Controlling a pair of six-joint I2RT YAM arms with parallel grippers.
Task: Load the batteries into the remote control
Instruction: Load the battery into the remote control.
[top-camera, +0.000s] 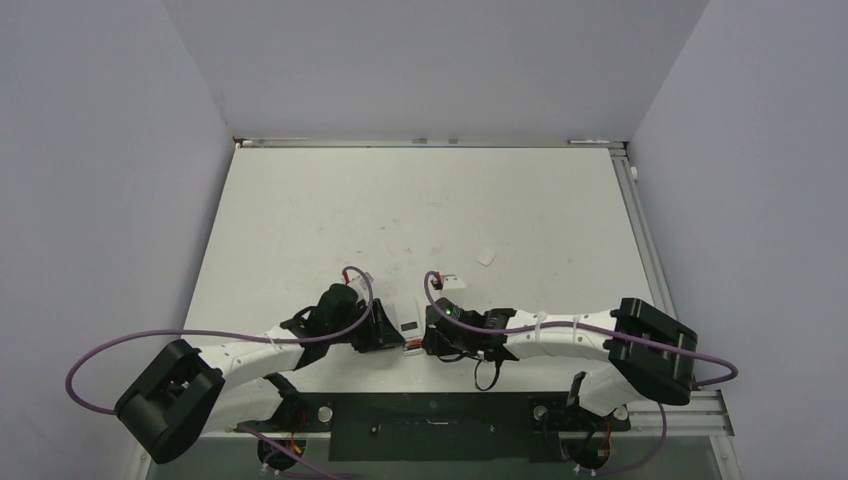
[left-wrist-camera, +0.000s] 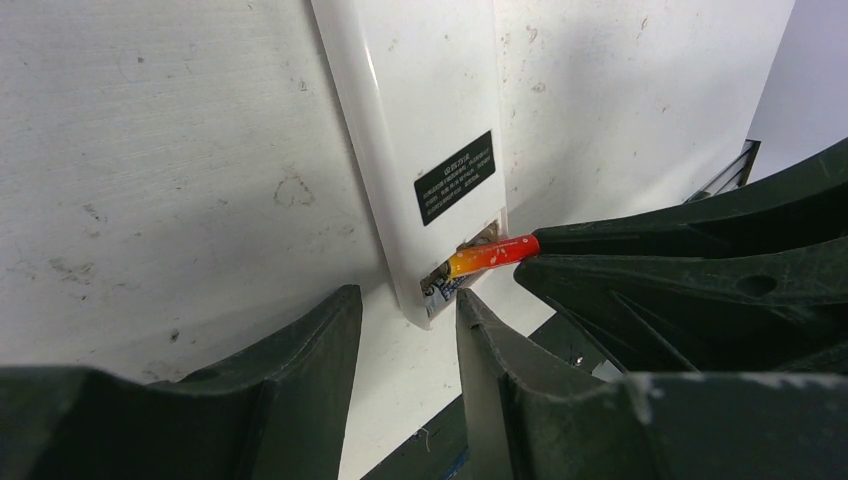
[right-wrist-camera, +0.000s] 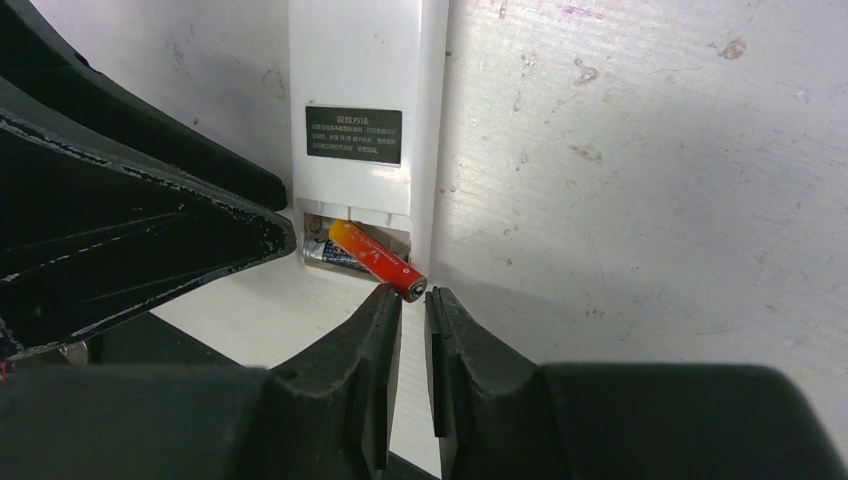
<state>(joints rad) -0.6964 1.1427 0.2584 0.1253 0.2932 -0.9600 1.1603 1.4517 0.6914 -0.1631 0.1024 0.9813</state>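
The remote control (right-wrist-camera: 365, 70) (top-camera: 410, 322) lies plain white face up with a black label, and its battery compartment (right-wrist-camera: 350, 235) at the near end is uncovered. One red-orange battery (right-wrist-camera: 375, 258) (left-wrist-camera: 490, 254) slants out of that compartment, inner end inside and outer end raised. My right gripper (right-wrist-camera: 413, 297) (top-camera: 432, 335) has its tips pinched on that outer end. A dark printed cylinder (right-wrist-camera: 328, 254) lies in the compartment beneath it. My left gripper (left-wrist-camera: 405, 298) (top-camera: 385, 330) stands open just short of the remote's near end, with nothing between its fingers.
A small flat white square piece (top-camera: 487, 256) lies on the table (top-camera: 420, 200) beyond the grippers. Both arms meet at the table's near edge, just beyond the dark base rail (top-camera: 430, 425). Grey walls close in the left, right and back.
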